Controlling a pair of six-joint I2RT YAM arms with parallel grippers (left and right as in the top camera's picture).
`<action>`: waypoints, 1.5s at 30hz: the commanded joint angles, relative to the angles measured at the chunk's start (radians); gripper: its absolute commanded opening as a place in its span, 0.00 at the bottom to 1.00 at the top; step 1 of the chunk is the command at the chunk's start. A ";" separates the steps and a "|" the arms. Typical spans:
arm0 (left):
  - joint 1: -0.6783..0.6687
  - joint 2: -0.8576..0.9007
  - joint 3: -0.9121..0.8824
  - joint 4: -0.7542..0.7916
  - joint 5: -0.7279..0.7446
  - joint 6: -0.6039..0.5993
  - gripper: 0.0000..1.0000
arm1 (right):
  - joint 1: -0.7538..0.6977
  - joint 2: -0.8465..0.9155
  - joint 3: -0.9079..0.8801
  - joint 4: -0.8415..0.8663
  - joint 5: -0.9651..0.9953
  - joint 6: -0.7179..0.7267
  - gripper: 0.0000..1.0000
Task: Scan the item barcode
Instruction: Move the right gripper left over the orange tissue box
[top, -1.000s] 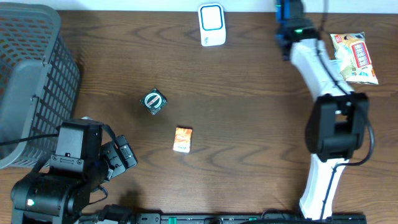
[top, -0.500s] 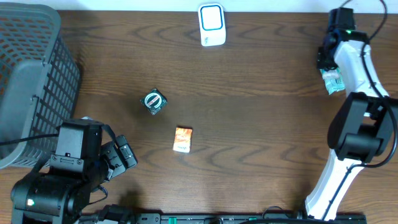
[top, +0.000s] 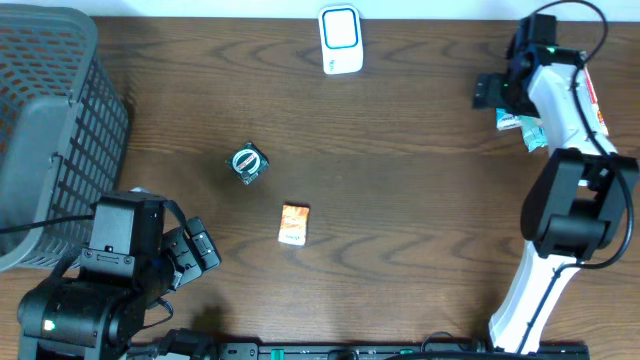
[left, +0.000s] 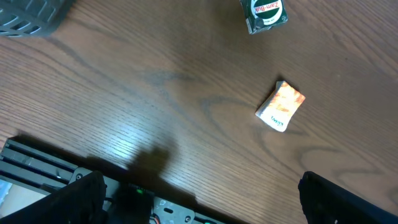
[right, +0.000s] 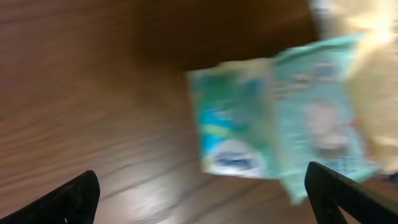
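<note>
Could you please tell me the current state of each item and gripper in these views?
left gripper: open, holding nothing.
right gripper: open, above the teal packet.
teal packet: lying flat, not held.
yellow bag: mostly covered by the right arm.
orange sachet: lying flat, untouched.
small tin: label up, untouched.
scanner: upright at the far edge.

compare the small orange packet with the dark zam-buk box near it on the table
The orange packet is flat, rectangular, orange and white; the Zam-Buk box is chunkier, dark, with a round green label. In the overhead view the packet lies below and right of the box. Both lie loose on the table.
</note>
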 joint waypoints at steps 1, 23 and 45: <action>0.000 -0.001 -0.001 -0.002 -0.005 -0.005 0.98 | 0.058 -0.095 0.009 -0.018 -0.069 0.026 0.99; 0.000 -0.001 -0.001 -0.002 -0.005 -0.005 0.98 | 0.608 -0.138 -0.185 -0.109 -0.534 0.027 0.57; 0.000 -0.001 -0.001 -0.002 -0.005 -0.005 0.98 | 0.888 -0.138 -0.383 -0.012 -0.172 0.386 0.41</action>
